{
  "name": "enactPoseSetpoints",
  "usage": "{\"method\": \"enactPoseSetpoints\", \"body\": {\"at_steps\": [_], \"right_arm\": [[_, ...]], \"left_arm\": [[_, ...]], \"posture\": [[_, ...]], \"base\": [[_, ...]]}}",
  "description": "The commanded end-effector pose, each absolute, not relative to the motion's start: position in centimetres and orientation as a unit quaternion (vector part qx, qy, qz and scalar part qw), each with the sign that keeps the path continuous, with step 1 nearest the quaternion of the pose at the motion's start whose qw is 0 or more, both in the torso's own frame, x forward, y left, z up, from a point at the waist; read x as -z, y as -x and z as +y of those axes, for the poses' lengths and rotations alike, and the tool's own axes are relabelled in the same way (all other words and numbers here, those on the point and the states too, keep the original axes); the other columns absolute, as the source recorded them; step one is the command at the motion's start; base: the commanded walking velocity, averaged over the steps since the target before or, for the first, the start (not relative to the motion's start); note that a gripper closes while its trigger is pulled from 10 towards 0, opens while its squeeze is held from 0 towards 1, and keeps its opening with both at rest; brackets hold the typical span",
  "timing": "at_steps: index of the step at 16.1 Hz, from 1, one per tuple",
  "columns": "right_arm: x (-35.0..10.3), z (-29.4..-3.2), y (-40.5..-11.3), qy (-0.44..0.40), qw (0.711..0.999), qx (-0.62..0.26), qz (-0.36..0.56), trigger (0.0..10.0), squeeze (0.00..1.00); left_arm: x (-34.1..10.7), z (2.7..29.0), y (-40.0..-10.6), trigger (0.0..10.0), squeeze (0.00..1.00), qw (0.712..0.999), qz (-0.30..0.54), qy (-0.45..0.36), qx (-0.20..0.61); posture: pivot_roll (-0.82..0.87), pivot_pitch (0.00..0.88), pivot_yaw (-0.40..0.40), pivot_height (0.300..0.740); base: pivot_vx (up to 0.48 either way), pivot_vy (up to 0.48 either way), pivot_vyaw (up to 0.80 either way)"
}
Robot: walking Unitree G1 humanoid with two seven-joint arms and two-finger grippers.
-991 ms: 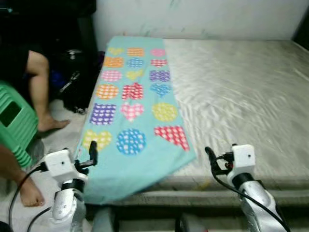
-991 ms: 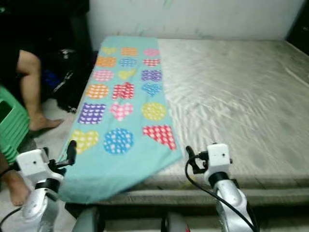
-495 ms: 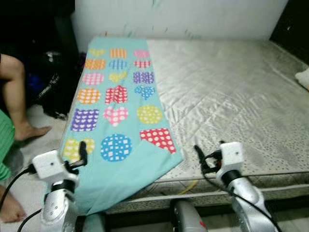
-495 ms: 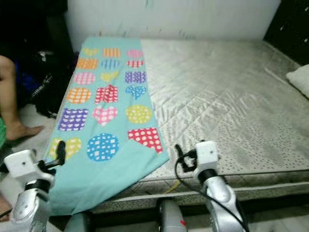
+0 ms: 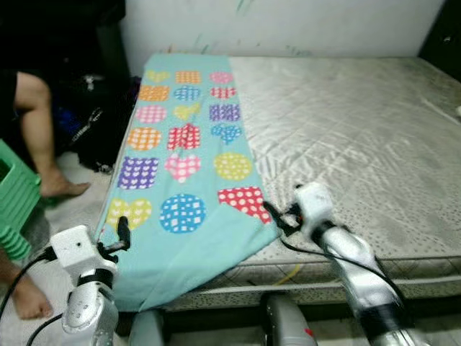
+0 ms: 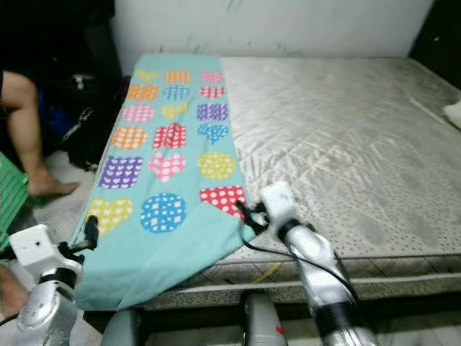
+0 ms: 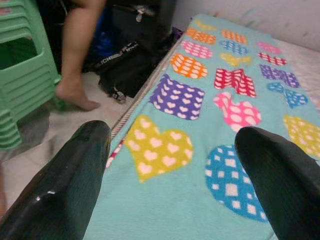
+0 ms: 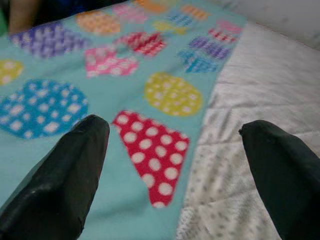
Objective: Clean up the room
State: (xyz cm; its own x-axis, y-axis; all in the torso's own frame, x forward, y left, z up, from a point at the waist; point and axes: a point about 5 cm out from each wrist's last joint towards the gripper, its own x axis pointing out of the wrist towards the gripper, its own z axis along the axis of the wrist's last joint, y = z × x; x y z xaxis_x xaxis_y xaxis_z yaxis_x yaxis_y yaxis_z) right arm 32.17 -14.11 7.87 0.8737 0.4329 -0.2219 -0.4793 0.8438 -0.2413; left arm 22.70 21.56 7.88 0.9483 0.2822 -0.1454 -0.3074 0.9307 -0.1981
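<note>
1. Since half a second ago, your right gripper has reached forward to the near corner of the turquoise blanket, fingers spread, well above the mattress.
2. Your left gripper hangs open over the blanket's other near edge, where it droops off the bed.
3. Lower the right fingers astride the corner by the red dotted patch, and pinch cloth only.
4. No container is in reach; green stools stand beyond the left gripper, contents unseen.
</note>
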Motion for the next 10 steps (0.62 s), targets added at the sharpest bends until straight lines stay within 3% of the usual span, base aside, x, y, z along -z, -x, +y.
{"method": "enactPoseSetpoints", "body": {"at_steps": [1,5,10], "right_arm": [[-6.9,-13.5,-32.3,0.165,0.949,-0.248,0.102,10.0,0.00],[-5.8,-10.3,-32.8,0.130,0.946,-0.269,0.128,10.0,0.00],[-4.8,-7.7,-31.8,0.077,0.952,-0.269,0.125,10.0,0.00]], "left_arm": [[-8.6,21.2,-23.0,10.0,0.00,0.982,0.049,0.115,-0.140],[-9.7,19.7,-23.2,10.0,0.00,0.989,0.051,0.117,-0.080],[-9.7,19.2,-20.8,10.0,0.00,0.985,0.091,0.132,-0.058]], "posture": [[-0.05,0.000,-0.014,0.585],[-0.01,0.050,0.011,0.585],[0.04,0.144,0.025,0.585]], "base": [[0.000,0.000,0.00],[0.000,0.000,0.00],[0.000,0.000,0.00]]}}
